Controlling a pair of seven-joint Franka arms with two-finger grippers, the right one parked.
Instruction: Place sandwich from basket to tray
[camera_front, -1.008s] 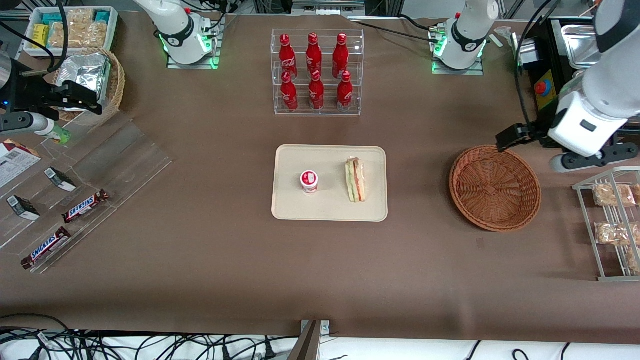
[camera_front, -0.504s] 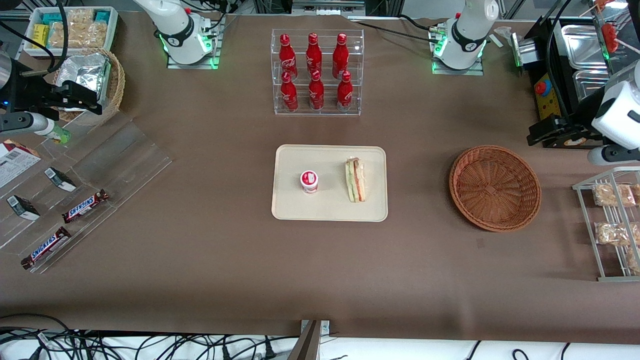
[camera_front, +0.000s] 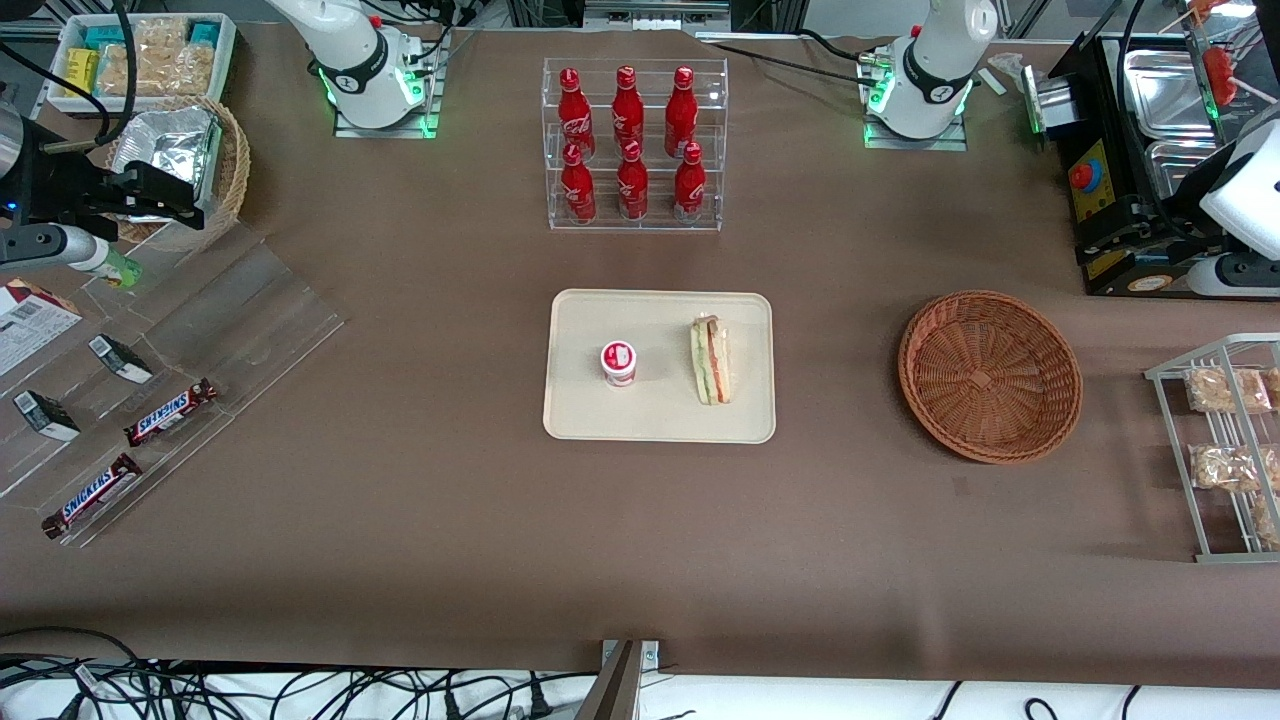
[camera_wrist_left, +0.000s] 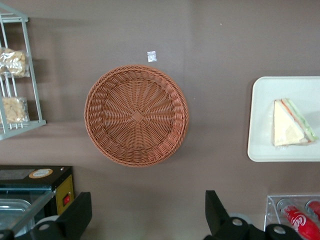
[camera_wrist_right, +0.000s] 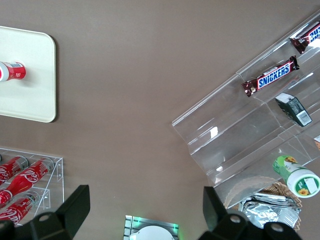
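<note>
Where it lies on its side on the flat cream tray (camera_front: 660, 420), the wrapped triangular sandwich (camera_front: 712, 360) shows red and green layers beside a small round red-and-white cup (camera_front: 618, 362). The round woven basket (camera_front: 990, 375), right of centre in the front view, holds nothing. The gripper (camera_wrist_left: 145, 212) hangs at the right edge, fingers (camera_wrist_left: 77, 217) apart, holding nothing.
</note>
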